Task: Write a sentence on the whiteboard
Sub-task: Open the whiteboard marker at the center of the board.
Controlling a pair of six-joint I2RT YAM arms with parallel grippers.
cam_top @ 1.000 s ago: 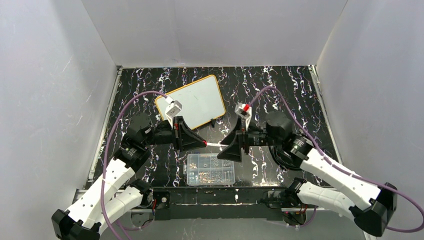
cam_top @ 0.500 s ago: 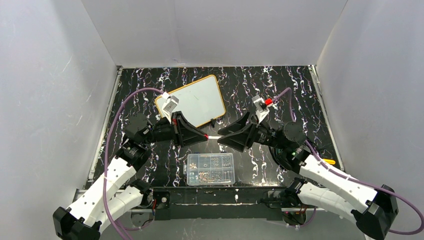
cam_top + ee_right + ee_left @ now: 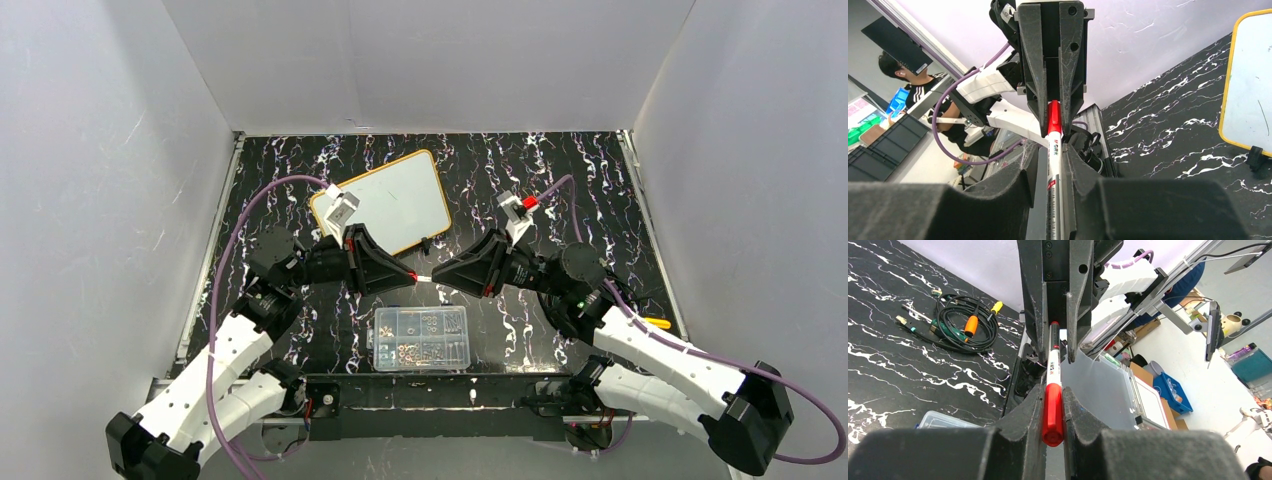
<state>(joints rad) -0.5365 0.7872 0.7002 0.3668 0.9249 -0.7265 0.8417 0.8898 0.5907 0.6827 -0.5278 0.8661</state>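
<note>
The whiteboard [image 3: 385, 202], white with an orange rim, lies flat at the back left of the black marbled table. Its edge also shows in the right wrist view [image 3: 1250, 85]. No sentence shows on it, only a faint thin stroke. A marker [image 3: 423, 277] hangs level in the air between the two grippers. My left gripper [image 3: 1053, 415] is shut on its red cap [image 3: 1052, 412]. My right gripper [image 3: 1054, 170] faces it. Its jaws stand narrowly apart around the white barrel [image 3: 1054, 165], one finger [image 3: 1073, 165] against it and a slim gap on the other side.
A clear compartment box [image 3: 421, 338] of small parts sits on the table just below the marker. The whiteboard's black clip foot [image 3: 1254, 157] stands on the table. A coil of cables with an orange plug [image 3: 965, 327] lies at the right edge. White walls enclose three sides.
My right gripper rose a little and turned at the marker's barrel, and its jaws narrowed from wide apart to nearly closed. The left gripper kept hold of the cap and barely moved.
</note>
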